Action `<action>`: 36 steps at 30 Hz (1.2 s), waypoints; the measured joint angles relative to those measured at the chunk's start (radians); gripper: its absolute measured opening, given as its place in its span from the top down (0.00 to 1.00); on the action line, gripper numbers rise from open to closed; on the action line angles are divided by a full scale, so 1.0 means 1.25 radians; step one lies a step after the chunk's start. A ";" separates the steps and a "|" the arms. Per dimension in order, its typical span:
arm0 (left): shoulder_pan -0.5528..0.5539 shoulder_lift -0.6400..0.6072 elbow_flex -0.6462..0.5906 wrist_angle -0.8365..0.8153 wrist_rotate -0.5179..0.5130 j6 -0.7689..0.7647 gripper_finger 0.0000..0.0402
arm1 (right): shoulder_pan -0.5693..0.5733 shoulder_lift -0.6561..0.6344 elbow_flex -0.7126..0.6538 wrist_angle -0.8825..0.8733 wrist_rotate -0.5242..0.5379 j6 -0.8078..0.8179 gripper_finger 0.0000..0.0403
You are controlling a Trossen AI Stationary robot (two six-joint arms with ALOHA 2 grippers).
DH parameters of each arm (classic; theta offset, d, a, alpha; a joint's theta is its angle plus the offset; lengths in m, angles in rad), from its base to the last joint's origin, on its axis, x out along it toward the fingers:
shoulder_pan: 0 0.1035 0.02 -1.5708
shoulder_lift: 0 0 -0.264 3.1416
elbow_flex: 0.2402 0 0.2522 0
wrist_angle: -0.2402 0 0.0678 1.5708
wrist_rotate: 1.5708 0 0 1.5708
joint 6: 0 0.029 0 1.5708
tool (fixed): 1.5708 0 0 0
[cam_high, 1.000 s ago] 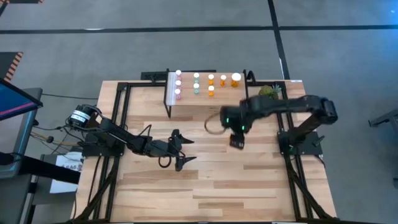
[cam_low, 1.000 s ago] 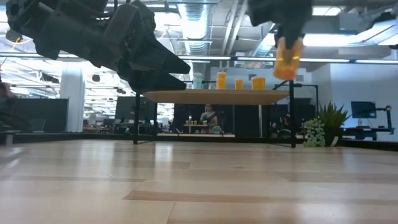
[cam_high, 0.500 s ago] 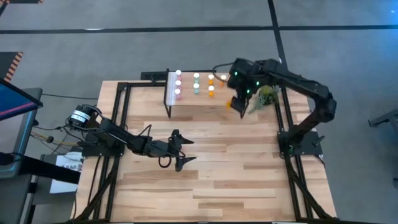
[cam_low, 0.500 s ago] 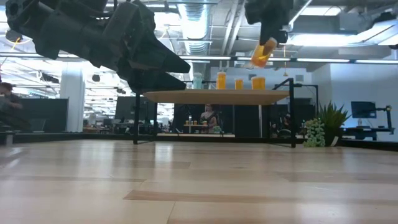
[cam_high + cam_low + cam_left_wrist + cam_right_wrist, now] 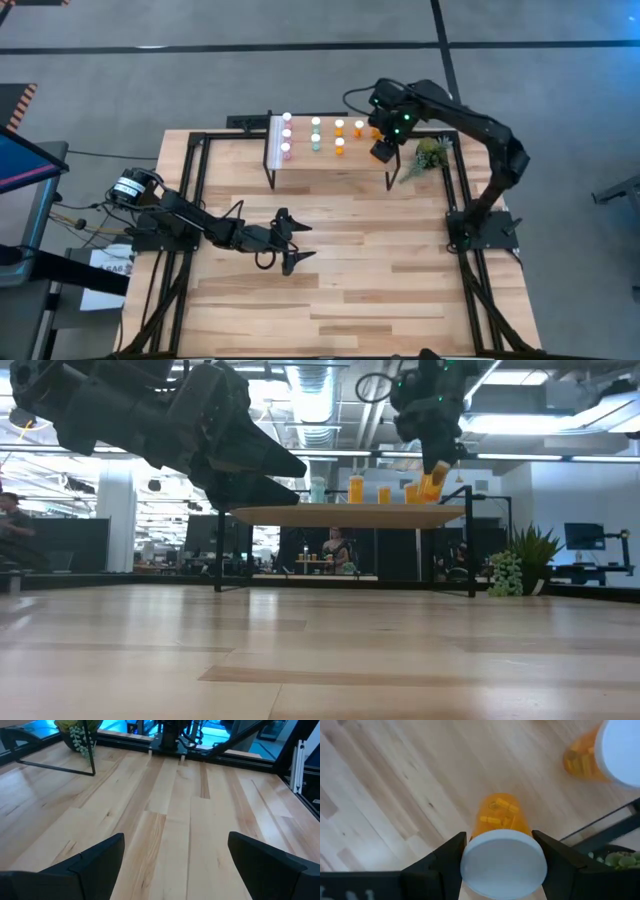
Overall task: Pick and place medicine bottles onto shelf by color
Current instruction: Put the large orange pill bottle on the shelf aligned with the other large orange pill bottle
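Observation:
The shelf (image 5: 325,160) stands at the table's far edge and carries pink (image 5: 287,134), teal (image 5: 315,143) and orange (image 5: 339,145) medicine bottles with white caps. My right gripper (image 5: 382,151) hangs over the shelf's right end, shut on an orange bottle (image 5: 499,815). A wider orange bottle (image 5: 600,752) stands close beside it. In the low view the held bottle (image 5: 431,485) is tilted just above the shelf board (image 5: 350,513). My left gripper (image 5: 292,241) is open and empty over the middle of the table, left of centre. My right gripper pinches the orange bottle at its white cap (image 5: 503,862) between its two fingers, one on each side. The fingers come from above, pointing down. The bottle hangs tilted below them; whether its lower end touches the shelf board I cannot tell.
A small green plant (image 5: 430,155) stands on the table just right of the shelf. Black frame rails (image 5: 190,190) run along the table's sides. Bare wooden tabletop (image 5: 380,270) lies between the shelf and the near edge.
My right gripper has carried the orange bottle from over the middle of the table toward the far edge, to above the shelf's right end, and has then come down toward the shelf board. The bottle has tipped from upright to tilted.

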 joint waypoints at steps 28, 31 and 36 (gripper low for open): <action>0.000 0.000 0.000 -0.012 0.000 0.000 0.14 | -0.014 0.036 0.000 0.044 0.049 -0.015 0.43; 0.000 0.000 0.000 -0.012 0.000 0.000 0.14 | -0.014 0.036 0.000 0.045 0.049 -0.015 0.43; 0.000 0.000 0.000 -0.012 0.000 0.000 0.14 | -0.014 0.036 0.000 0.045 0.049 -0.015 0.43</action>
